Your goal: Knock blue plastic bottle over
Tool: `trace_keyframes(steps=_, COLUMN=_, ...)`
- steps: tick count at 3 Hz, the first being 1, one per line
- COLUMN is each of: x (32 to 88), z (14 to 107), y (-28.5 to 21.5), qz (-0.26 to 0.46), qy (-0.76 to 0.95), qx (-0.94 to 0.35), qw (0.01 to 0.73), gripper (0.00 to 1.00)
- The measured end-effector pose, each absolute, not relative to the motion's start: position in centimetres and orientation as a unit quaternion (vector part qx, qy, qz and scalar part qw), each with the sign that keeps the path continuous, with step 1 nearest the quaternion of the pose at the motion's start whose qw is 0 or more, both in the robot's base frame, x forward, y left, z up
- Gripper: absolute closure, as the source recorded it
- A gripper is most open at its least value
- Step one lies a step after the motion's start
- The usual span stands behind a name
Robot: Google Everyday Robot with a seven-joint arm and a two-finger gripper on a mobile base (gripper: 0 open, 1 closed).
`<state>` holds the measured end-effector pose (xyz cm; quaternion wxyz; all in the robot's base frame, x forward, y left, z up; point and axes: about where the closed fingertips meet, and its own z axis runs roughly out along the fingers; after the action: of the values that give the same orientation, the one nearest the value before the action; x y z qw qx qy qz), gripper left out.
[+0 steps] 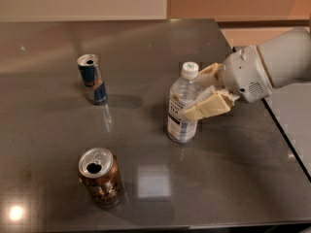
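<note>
Camera view: The blue plastic bottle stands upright on the dark table, right of frame centre. It is not yet tipped.

The gripper enters from the right edge with its fingers partly open. It holds nothing. One finger lies across the bottle's shoulder and the other sits behind the neck. Contact cannot be confirmed. This high placement likely favours toppling, since a push above the middle tips the bottle rather than sliding it.

The slim blue-silver can at upper left and the brown-gold can at lower left stand well apart from the bottle.
</note>
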<state>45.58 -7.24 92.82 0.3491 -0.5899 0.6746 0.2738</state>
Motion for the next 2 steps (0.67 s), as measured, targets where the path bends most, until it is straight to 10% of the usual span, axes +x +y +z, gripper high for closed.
trace_keyframes(steps=2, x=46.0, z=95.6, y=-7.5, qz=0.245, qy=0.692, qx=-0.586, qw=0.342, gripper=0.87)
